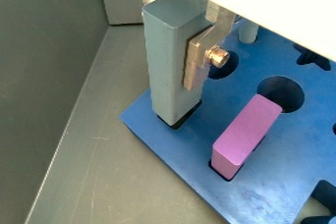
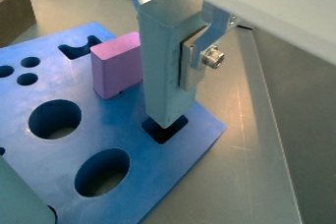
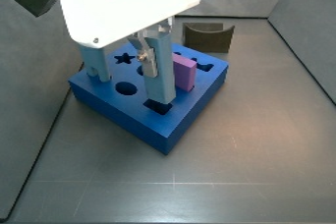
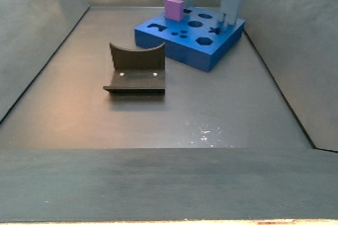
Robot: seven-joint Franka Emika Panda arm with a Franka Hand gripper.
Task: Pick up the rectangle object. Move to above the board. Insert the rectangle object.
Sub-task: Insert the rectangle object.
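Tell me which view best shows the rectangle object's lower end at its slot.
A wrist view: the rectangle object is just above the board's corner slot, gripper alongside. Both wrist views show this; side views only from afar.

Rectangle object (image 2: 164, 66) upright, lower end just above square hole at corner of blue board (image 2: 79, 135).

gripper (image 1: 178, 56): mostly cropped | rectangle object (image 2: 164, 61): top partly hidden | board (image 1: 171, 144): edges cropped
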